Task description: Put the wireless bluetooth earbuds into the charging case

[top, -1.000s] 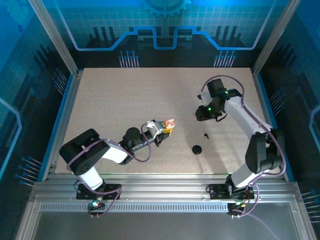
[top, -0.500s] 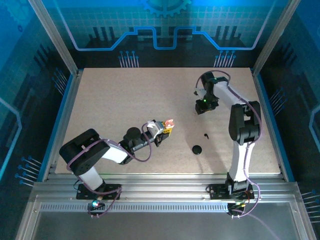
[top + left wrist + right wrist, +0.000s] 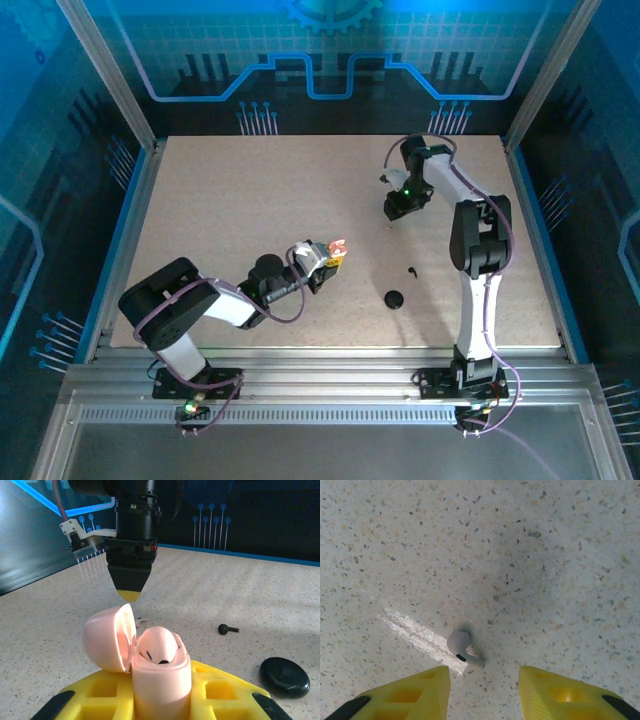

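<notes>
- The left gripper [image 3: 335, 253] sits near the middle of the table [image 3: 220, 200] in the top view. It is closed around a pale pink charging case [image 3: 338, 245] whose lid is up.
- In the same view the right gripper [image 3: 390, 213] points down at the far right part of the table, well apart from the case. From here I cannot tell how wide its fingers stand.
- A round black disc [image 3: 394, 298] and a small black peg [image 3: 412, 270] lie on the table right of the case. They are nearer than the right gripper and apart from each other.
- The left wrist view gives the detail the top view is too coarse for. Yellow fingers [image 3: 100, 697] clamp the case body from both sides, and the lid [image 3: 107, 637] is swung open to the left. One white earbud [image 3: 159, 652] sits in its socket.
- Past the lid, the right gripper hangs tip-down just above the table. The peg and disc lie off to the right, with bare table between them and the case.
- The right wrist view shows its own yellow fingers [image 3: 405, 695] partly open and holding nothing.
- A loose earbud [image 3: 461, 647] lies on the table just beyond the gap, closer to the left finger and touching neither. A bright scuff [image 3: 415, 632] runs beside it.
</notes>
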Available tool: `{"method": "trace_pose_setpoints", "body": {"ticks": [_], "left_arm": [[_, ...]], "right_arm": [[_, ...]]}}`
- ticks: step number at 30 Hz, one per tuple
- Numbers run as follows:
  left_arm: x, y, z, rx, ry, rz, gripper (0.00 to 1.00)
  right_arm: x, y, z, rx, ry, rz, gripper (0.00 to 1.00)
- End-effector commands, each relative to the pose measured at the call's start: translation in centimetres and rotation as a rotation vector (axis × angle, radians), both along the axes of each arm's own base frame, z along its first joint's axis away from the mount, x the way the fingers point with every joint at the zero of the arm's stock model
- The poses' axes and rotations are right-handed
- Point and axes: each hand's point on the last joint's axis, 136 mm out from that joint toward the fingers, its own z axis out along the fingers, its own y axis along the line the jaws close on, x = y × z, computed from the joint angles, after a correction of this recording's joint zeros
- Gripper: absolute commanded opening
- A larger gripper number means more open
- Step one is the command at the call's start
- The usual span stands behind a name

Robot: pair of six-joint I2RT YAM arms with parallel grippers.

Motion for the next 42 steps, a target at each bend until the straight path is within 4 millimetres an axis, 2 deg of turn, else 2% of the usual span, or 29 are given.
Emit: {"method": "trace_pose_setpoints", "body": {"ticks": [1,13,17,18,28,35,42], "left_arm": [[0.4,-0.1,1.8,-0.010,-0.047,0.013,0.19],[0.3,0.0,1.9,0.003,-0.048,0.019,0.19],[0.3,-0.1,1.9,0.004,-0.048,0.017,0.19],[0.3,-0.1,1.9,0.005,-0.049,0.017,0.19],[0.3,-0.1,2.0,0.005,-0.049,0.016,0.19],[0.2,-0.2,1.9,0.009,-0.046,0.014,0.19],[0.1,-0.3,1.8,0.014,-0.046,0.008,0.19]], "right_arm": [[-0.5,0.9,-0.8,-0.004,0.045,0.058,0.40],[-0.7,2.6,-2.1,-0.024,0.080,0.135,0.39],[-0.9,2.5,-2.1,-0.044,0.083,0.146,0.39],[-1.1,2.4,-3.3,-0.055,0.111,0.147,0.39],[-1.3,2.2,-4.3,-0.091,0.137,0.161,0.39],[-1.4,1.8,-4.9,-0.130,0.155,0.163,0.30],[-2.1,1.2,-4.5,-0.176,0.170,0.157,0.28]]}}
